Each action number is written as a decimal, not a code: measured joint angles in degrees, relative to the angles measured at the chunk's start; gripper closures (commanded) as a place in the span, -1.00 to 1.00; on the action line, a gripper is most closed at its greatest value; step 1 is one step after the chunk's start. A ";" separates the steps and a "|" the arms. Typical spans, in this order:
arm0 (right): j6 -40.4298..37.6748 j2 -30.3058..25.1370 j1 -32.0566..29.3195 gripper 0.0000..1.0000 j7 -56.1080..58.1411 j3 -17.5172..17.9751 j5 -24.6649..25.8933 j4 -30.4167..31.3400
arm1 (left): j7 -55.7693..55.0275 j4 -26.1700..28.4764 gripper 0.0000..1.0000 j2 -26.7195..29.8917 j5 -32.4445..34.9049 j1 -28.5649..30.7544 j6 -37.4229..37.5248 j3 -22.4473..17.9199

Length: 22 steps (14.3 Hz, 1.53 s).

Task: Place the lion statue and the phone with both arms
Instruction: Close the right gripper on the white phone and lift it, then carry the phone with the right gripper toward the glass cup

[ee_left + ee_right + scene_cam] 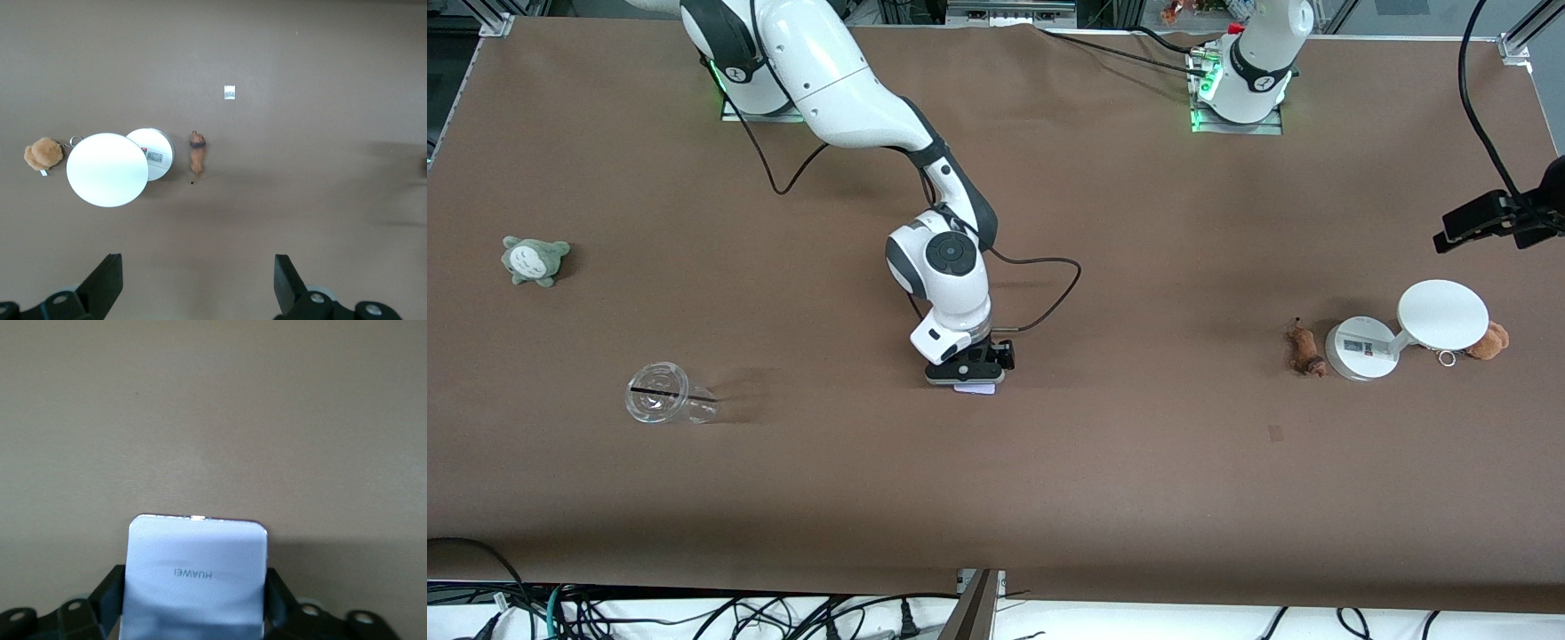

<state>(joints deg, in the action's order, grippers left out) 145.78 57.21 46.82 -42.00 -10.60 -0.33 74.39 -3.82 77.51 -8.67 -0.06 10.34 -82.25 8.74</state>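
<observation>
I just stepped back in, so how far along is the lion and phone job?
Nothing looks placed yet. In hand: the right hand, low at the table's middle, grips the phone. Left: the lion statue lies untouched beside the white stand, with the left hand open high above it.

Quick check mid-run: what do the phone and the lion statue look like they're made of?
Phone: smooth glossy shell, likely glass or plastic, given its soft sheen, bright edge and printed logo; the right gripper holds it. Lion statue: hard-looking matte orange-brown, perhaps resin or plastic; too small to be sure.
</observation>
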 measured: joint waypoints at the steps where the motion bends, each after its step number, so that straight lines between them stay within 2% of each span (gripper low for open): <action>1: 0.00 -0.06 -0.01 -0.28 0.01 -0.02 0.00 -0.02 | 0.00 0.85 -1.00 0.43 0.00 -0.16 -0.17 0.03; 4: -1.52 -0.40 -0.89 -0.28 2.49 -0.91 -0.02 -0.30 | 0.00 3.90 -1.00 1.85 0.00 -0.51 -2.07 0.17; 7: -8.03 -3.86 -4.59 -0.28 10.18 -1.33 -0.35 -0.47 | 0.00 5.45 -1.00 2.58 0.00 -0.56 -2.83 0.18; 9: -13.07 -7.16 -8.74 -0.29 18.38 -1.44 -3.69 -0.56 | 0.00 5.69 -1.00 2.54 -0.01 -0.43 -2.97 0.10; 12: -20.00 -11.26 -16.31 -0.30 34.27 -1.65 -11.99 -0.55 | 0.00 6.06 -1.00 2.49 -0.01 -0.27 -3.14 -0.02; 14: -22.61 -12.58 -21.01 -0.31 41.26 -1.66 -13.26 0.17 | 0.00 6.13 -1.00 2.47 -0.01 -0.23 -3.18 -0.03; 17: -21.96 -12.88 -25.84 -0.32 47.76 -1.55 -13.45 3.88 | 0.00 6.17 -1.00 2.47 -0.01 -0.22 -3.22 -0.04; 22: -11.06 -12.73 -27.26 -0.32 51.92 -1.46 -13.46 12.62 | 0.00 6.23 -1.00 2.36 -0.01 -0.22 -3.28 -0.04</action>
<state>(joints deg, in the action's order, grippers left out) 134.71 44.48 19.56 9.92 -12.05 -13.80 87.01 -3.81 83.74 -6.31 -0.07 10.12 -85.53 8.71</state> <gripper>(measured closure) 0.150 0.000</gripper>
